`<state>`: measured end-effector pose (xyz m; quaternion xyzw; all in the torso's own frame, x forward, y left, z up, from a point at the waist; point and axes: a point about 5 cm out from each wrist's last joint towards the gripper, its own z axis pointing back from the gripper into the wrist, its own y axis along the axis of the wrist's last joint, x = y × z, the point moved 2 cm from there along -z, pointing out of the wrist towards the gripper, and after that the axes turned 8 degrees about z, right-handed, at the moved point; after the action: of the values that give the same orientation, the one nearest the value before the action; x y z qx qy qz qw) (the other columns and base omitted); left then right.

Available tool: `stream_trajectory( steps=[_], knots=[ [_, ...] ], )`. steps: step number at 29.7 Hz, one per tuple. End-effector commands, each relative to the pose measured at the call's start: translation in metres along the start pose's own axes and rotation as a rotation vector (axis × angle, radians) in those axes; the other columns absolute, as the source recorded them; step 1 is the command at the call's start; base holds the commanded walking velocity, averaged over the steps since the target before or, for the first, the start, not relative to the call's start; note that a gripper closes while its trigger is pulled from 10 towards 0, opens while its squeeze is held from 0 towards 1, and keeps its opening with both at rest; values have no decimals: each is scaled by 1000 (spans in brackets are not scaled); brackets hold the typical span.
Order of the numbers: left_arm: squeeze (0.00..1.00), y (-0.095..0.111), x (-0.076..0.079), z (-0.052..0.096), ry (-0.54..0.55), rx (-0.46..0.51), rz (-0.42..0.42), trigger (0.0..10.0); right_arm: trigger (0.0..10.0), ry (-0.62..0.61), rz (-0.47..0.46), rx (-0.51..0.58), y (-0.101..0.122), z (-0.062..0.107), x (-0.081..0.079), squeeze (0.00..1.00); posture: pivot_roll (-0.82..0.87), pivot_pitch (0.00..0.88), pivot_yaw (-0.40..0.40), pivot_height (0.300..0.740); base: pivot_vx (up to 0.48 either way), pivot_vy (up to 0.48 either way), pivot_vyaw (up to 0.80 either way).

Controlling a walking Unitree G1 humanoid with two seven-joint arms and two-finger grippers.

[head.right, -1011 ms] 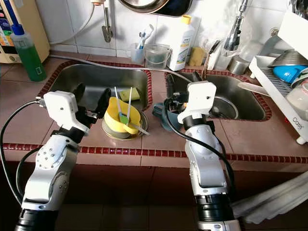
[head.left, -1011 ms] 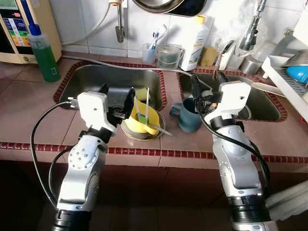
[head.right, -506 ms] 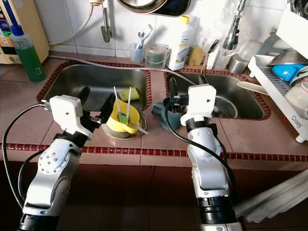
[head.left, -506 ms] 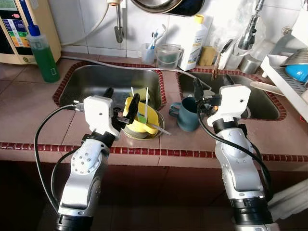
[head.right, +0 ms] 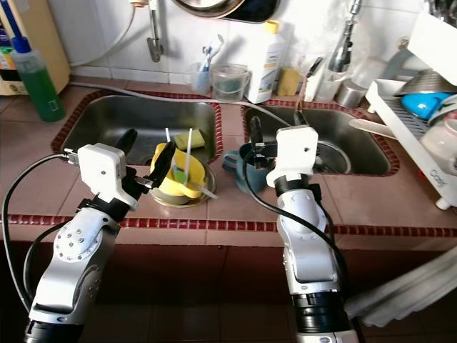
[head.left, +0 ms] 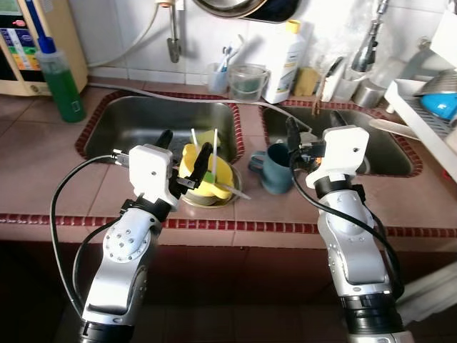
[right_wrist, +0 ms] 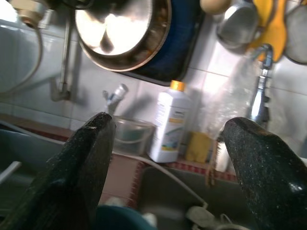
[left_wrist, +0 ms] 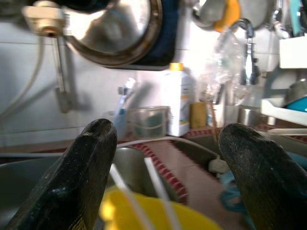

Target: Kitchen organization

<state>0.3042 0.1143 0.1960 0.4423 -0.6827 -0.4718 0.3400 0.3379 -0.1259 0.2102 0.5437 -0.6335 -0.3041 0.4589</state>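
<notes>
Standing upright in a steel bowl (head.left: 214,196) near the counter's (head.left: 50,175) front edge, the yellow cup (head.left: 202,171) is below and to the right of the left gripper's (head.left: 186,153) wide-spread fingers; white sticks (head.left: 214,150) point upward. The right gripper (head.left: 312,127), fingers wide, is held over the teal mug (head.left: 275,170).

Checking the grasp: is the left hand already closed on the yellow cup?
No, the left hand is open, its fingers above and to the left of the yellow cup.
</notes>
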Motion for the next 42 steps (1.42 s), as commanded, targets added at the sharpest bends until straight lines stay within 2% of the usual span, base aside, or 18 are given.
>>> stream_trajectory(
  steps=[1, 8, 21, 30, 36, 42],
  knots=[
    [0, 2, 8, -1, -30, 7, 2, 10000, 10000, -13, 8, -7, -1, 0, 6, 0, -155, 61, -84, 740, 0, -480, 0],
    [0, 1, 9, -4, -39, 5, -2, 10000, 10000, -10, 1, -3, 0, 0, 5, 0, -156, 55, -82, 740, 0, -480, 0],
    [0, 4, 7, -4, -28, 28, 23, 10000, 10000, 11, -17, 8, 3, 2, -4, 0, -158, 40, -74, 740, 0, 0, 0],
    [0, 6, 6, 1, -63, 24, 4, 10000, 10000, 75, -73, 20, 10, 8, -27, 0, -155, 41, -71, 740, 0, 0, 0],
    [0, 7, 7, 1, -64, 35, 2, 10000, 10000, 98, -86, 39, 16, 10, -37, 0, -156, 43, -74, 740, 0, 0, 0],
    [0, 7, 8, 2, -59, 40, 9, 10000, 10000, 93, -79, 49, 18, 11, -34, 0, -165, 50, -72, 740, 0, 0, 0]
  ],
)
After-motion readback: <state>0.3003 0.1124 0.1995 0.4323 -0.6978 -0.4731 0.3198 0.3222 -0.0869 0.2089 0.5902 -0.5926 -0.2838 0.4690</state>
